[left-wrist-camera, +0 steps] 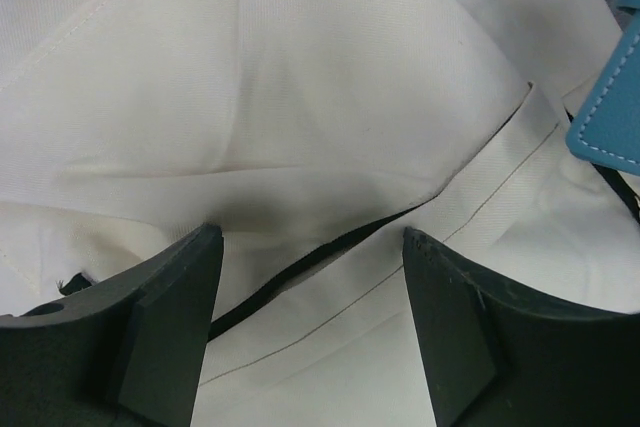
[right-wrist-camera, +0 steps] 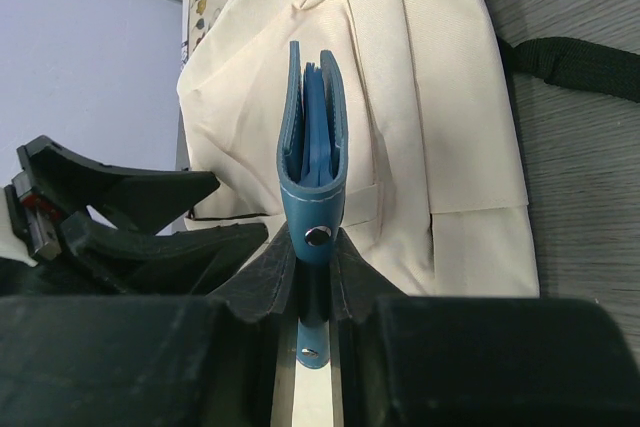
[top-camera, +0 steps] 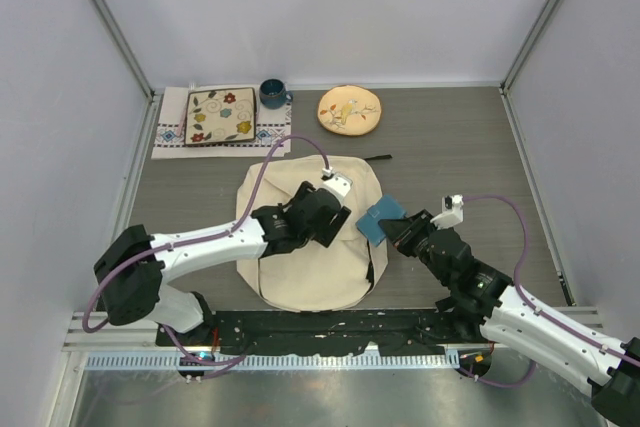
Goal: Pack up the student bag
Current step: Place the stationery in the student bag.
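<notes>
The student bag [top-camera: 300,282] lies mid-desk [top-camera: 450,147]; the left claw [left-wrist-camera: 310,257] hangs over its opening, jaws apart, gripping nothing; the right claw [right-wrist-camera: 318,282] pinches a blue wallet [right-wrist-camera: 312,137] just beside the bag. This looks like the loading step; next, the opening needs spreading so the wallet slides in.

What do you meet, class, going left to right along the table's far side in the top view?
Square leaf-patterned plate → blue mug → round yellowish floral plate.
</notes>
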### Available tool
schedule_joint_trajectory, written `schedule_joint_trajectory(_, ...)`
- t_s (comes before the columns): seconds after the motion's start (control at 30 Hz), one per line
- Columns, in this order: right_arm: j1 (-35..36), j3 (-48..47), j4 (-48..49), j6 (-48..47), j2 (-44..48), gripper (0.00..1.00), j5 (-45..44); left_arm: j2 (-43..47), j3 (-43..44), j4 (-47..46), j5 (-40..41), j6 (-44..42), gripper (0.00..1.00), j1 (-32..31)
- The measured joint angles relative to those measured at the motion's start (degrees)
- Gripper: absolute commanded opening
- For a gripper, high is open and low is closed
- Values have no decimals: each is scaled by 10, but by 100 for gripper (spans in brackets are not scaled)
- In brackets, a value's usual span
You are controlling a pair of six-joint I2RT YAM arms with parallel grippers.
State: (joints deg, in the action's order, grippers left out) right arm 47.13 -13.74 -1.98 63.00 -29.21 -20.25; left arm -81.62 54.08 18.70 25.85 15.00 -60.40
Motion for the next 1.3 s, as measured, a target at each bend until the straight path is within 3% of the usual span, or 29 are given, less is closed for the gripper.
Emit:
schedule_joint_trajectory(0.37, 0, 3, -7, 1, 12, 2, -1, -12, 31, 2, -30, -9, 83, 63)
schedule_joint_trajectory(0.6, 0, 5, -12, 2, 12, 2, -2, -15, 40, 7, -44, -68, 85, 95)
schedule_joint_trajectory(1.03, 0, 9, -12, 4, 11, 3, -2, 28, 38, 28, -85, -97, 88, 98)
schedule_joint_trajectory(1.3, 0, 9, -11, 6, 4, 3, 0, 8, 19, 26, -56, -117, 89, 87)
